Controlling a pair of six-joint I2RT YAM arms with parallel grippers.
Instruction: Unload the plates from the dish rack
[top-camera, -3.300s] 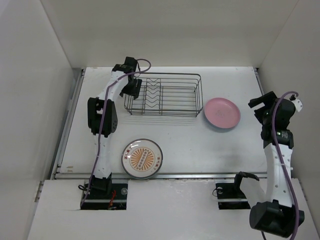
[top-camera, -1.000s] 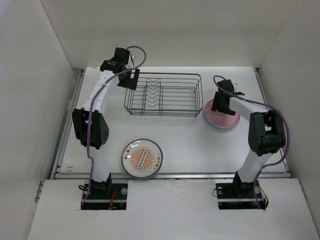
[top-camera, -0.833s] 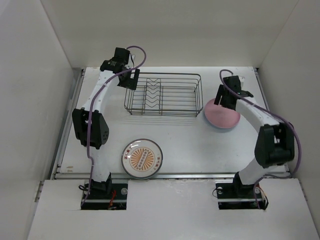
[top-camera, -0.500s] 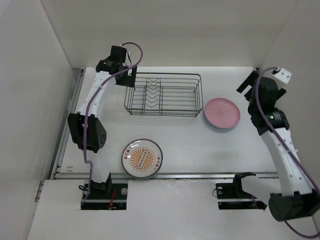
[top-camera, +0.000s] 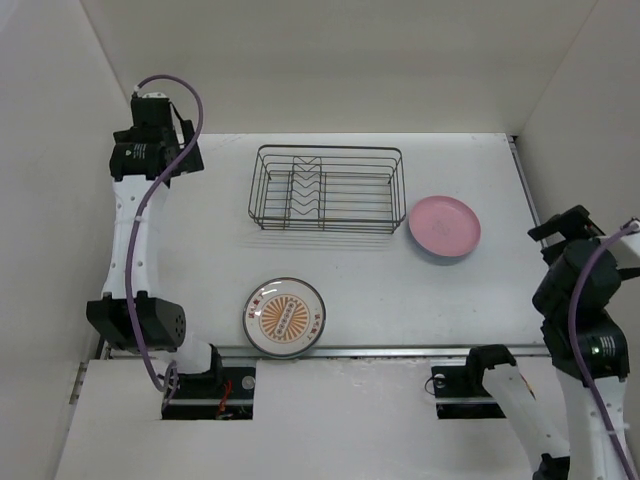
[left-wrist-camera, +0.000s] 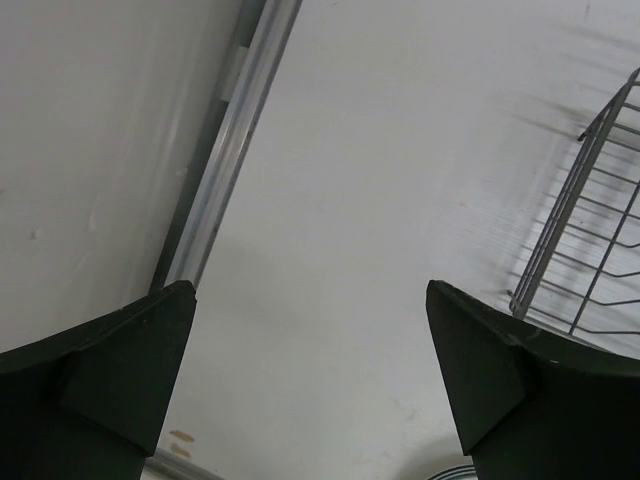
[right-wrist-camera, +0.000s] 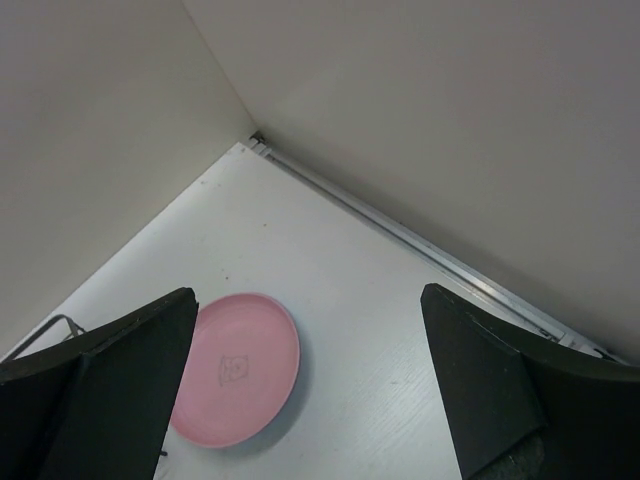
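Note:
The dark wire dish rack (top-camera: 325, 190) stands at the middle back of the table with no plate in it. A pink plate (top-camera: 444, 226) lies flat just right of it and also shows in the right wrist view (right-wrist-camera: 235, 370). A white plate with a dark patterned rim and orange sunburst centre (top-camera: 285, 316) lies flat near the front edge. My left gripper (top-camera: 170, 150) (left-wrist-camera: 308, 290) is open and empty, raised left of the rack. My right gripper (top-camera: 558, 226) (right-wrist-camera: 306, 292) is open and empty, raised right of the pink plate. No blue plate shows.
White walls enclose the table on the left, back and right. A metal rail (left-wrist-camera: 235, 140) runs along the table's left edge. The rack's left end (left-wrist-camera: 590, 230) shows at the right of the left wrist view.
My left gripper has drawn away from the rack's left end, up and to the left. My right arm has swung off the pink plate to the right side. The plates and rack have not moved.

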